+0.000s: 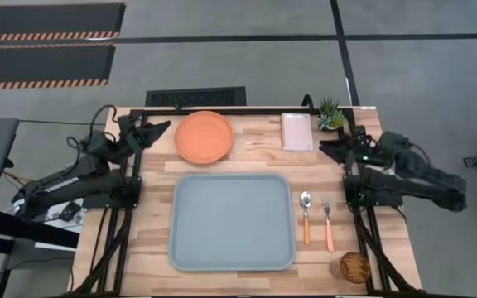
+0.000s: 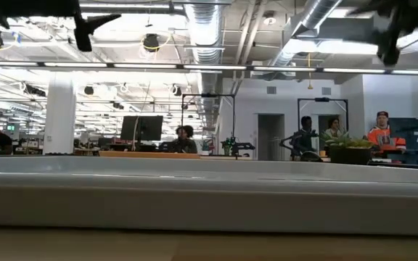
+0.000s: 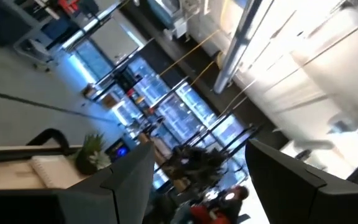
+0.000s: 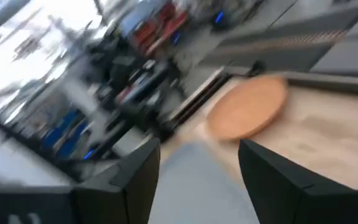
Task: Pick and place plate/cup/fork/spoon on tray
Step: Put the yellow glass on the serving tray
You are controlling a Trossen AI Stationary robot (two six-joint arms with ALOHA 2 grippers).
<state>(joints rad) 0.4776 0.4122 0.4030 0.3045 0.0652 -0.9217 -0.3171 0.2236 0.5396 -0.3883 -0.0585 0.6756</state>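
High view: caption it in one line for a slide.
Empty tray at centre, plate behind it, spoon, fork and cup to its right; both arms move.

Wooden surface (image 1: 247,161) carries: tray (image 1: 231,221) at centre, plate (image 1: 204,136) behind it, pink pad (image 1: 296,132), small plant (image 1: 330,114), spoon (image 1: 305,217), fork (image 1: 328,223), cup (image 1: 354,266).

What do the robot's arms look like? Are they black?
Yes, both are dark, nearly black, with chunky jointed links. Each ends in a two-fingered pincer, left pincer and right pincer. Black cables loop beside the left arm, and a small green light glows on the right arm.
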